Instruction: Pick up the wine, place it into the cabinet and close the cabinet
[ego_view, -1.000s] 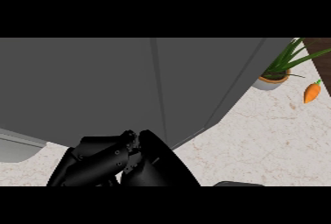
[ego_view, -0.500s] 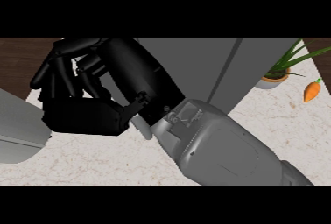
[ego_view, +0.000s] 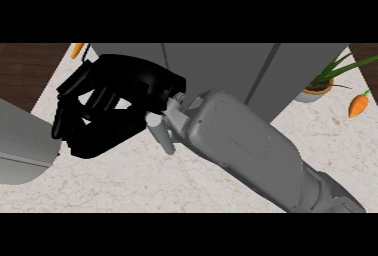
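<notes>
Wine shows nowhere around my right robot hand (ego_view: 111, 107), whose fingers (ego_view: 72, 122) are curled in together with nothing visible between them. It hangs over the worktop (ego_view: 148, 185), just before the grey cabinet (ego_view: 221, 70); a potted plant (ego_view: 319, 89) and carrot (ego_view: 357, 104) sit well off to its right.

The pale, speckled surface (ego_view: 133, 185) carries a grey cabinet (ego_view: 221, 65), a potted plant (ego_view: 319, 90) with a carrot (ego_view: 357, 104) beside it, and a second carrot (ego_view: 77, 48) far left.
</notes>
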